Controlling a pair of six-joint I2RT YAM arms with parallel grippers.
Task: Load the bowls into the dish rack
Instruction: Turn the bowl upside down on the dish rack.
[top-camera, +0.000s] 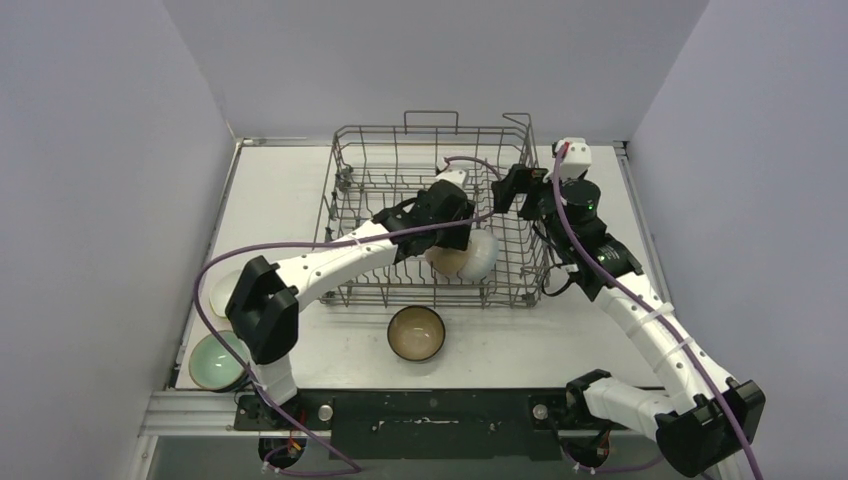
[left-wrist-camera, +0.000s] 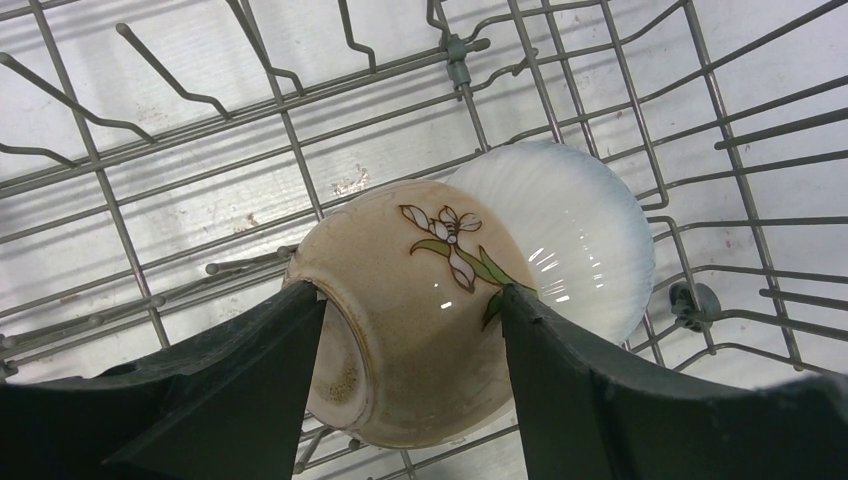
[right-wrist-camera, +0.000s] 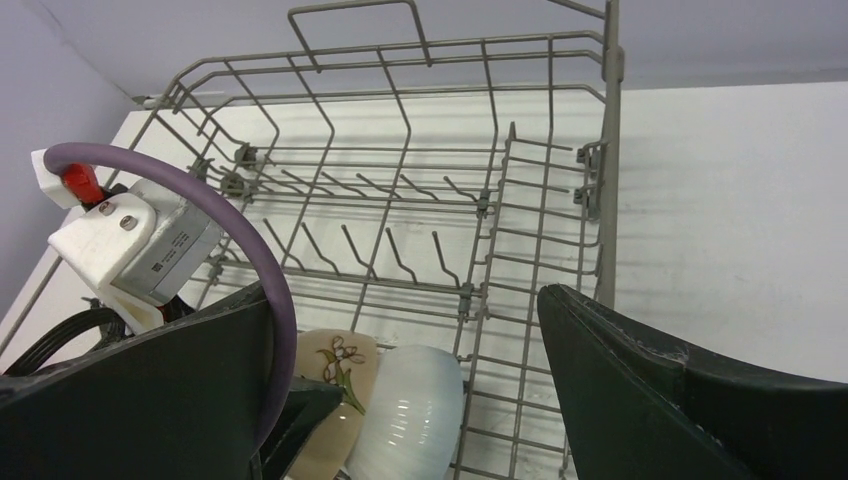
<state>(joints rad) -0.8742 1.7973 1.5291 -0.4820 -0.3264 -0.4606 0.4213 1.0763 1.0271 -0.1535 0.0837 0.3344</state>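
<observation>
Top external: high above, facing twelve o'clock. Wrist views: close over the dish rack (top-camera: 430, 128), right from six o'clock; shared by all, the flowered bowl (left-wrist-camera: 400, 320).

Beige floral bowl (left-wrist-camera: 410, 320) against white ribbed bowl (left-wrist-camera: 580, 230), both tilted inside rack (top-camera: 380, 180).

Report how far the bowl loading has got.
Done: the white ribbed bowl stands in the dish rack. In hand: the left gripper's jaws flank the beige flowered bowl beside it, grip unclear. Left: the brown-lined bowl in front of the rack and the pale green bowl by the left arm's base.
</observation>
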